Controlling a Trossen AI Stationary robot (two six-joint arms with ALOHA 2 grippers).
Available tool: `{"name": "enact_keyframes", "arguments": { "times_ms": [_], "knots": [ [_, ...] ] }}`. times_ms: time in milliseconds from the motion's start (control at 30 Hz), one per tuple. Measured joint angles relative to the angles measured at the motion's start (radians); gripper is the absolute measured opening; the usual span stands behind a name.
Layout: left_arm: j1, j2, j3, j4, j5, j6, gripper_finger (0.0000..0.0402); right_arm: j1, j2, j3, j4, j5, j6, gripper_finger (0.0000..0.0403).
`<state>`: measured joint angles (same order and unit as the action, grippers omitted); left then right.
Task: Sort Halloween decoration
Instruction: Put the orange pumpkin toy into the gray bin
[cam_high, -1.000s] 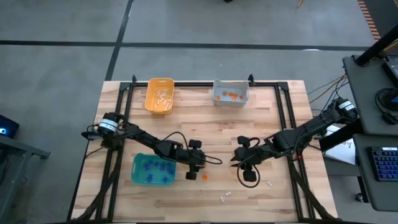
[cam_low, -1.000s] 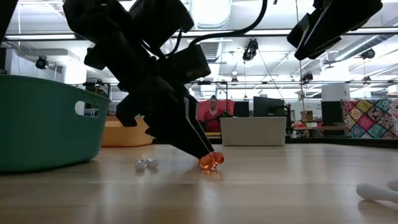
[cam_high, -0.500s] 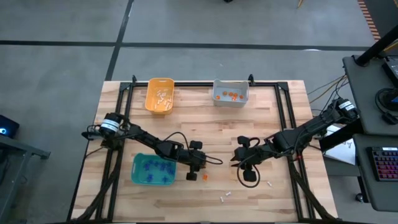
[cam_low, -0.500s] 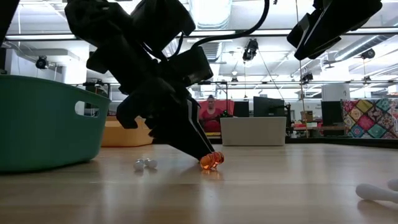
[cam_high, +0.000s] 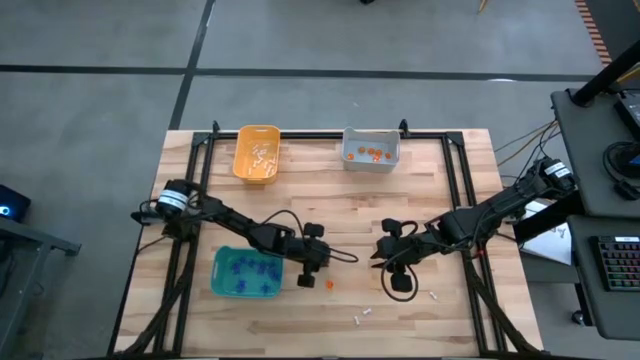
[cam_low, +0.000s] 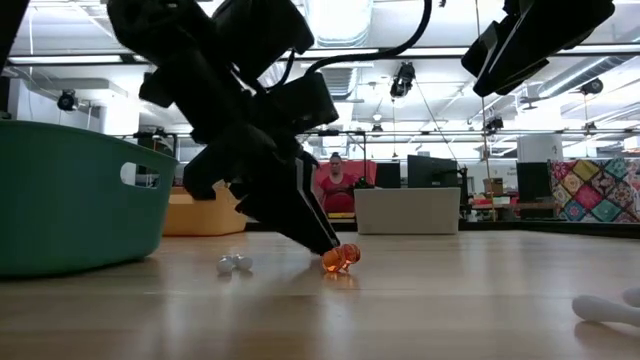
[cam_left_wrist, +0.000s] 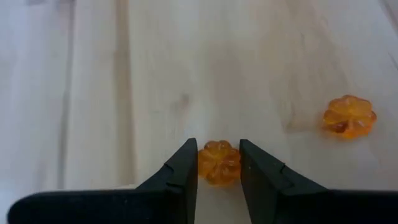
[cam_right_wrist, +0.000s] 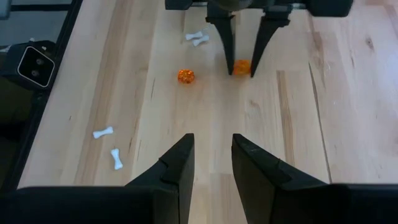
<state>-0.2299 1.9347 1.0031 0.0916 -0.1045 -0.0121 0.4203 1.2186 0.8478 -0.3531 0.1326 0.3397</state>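
**Left hand closes on a pumpkin**

The left hand (cam_left_wrist: 218, 163) has narrowed its fingers around an orange pumpkin trinket (cam_left_wrist: 219, 162) on the surface beside the teal bin (cam_high: 243, 273) (a second pumpkin (cam_left_wrist: 350, 116) lies nearby). Lifting looks next. The right hand (cam_right_wrist: 211, 163) waits part-open, empty.

Bare table (cam_high: 420, 190) mid-span — teal bin (cam_high: 245, 273) likely crowds left.

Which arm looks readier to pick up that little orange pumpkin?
The left. Its hand already straddles the orange pumpkin on the table, while the right hand hangs apart with nothing between its fingers.
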Motion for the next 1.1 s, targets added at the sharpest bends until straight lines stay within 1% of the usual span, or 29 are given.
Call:
{"name": "enact_keyframes", "arguments": {
  "times_ms": [167, 367, 500, 633, 767, 867, 1000, 1100],
  "knots": [
    [0.026, -0.041, 0.049, -0.111, -0.02, 0.04, 0.0072, 0.0, -0.002, 0.002, -0.012, 0.0, 0.0, 0.0096],
    [0.083, -0.065, 0.155, -0.229, -0.019, 0.157, 0.0072, 0.0, -0.043, 0.01, -0.053, 0.0, -0.002, 0.0096],
    [0.147, -0.066, 0.247, -0.281, -0.017, 0.257, 0.0072, 0.0, -0.094, 0.01, -0.069, 0.0, -0.015, 0.0096],
    [0.232, -0.066, 0.337, -0.288, -0.017, 0.336, 0.0072, 0.001, -0.145, 0.01, -0.068, 0.0, -0.054, 0.0096],
    [0.338, -0.066, 0.427, -0.29, -0.017, 0.341, 0.0072, 0.001, -0.178, 0.01, -0.062, 0.0, -0.091, 0.0096],
    [0.421, -0.057, 0.503, -0.285, -0.017, 0.293, 0.0073, 0.0, -0.185, 0.01, -0.047, 0.001, -0.124, 0.0096],
    [0.519, -0.008, 0.604, -0.276, -0.004, 0.232, 0.0073, 0.0, -0.181, 0.009, -0.039, 0.002, -0.16, 0.0096],
    [0.571, 0.048, 0.679, -0.276, 0.045, 0.231, 0.0073, 0.0, -0.177, 0.009, -0.03, 0.003, -0.169, 0.0096]
  ]
}}
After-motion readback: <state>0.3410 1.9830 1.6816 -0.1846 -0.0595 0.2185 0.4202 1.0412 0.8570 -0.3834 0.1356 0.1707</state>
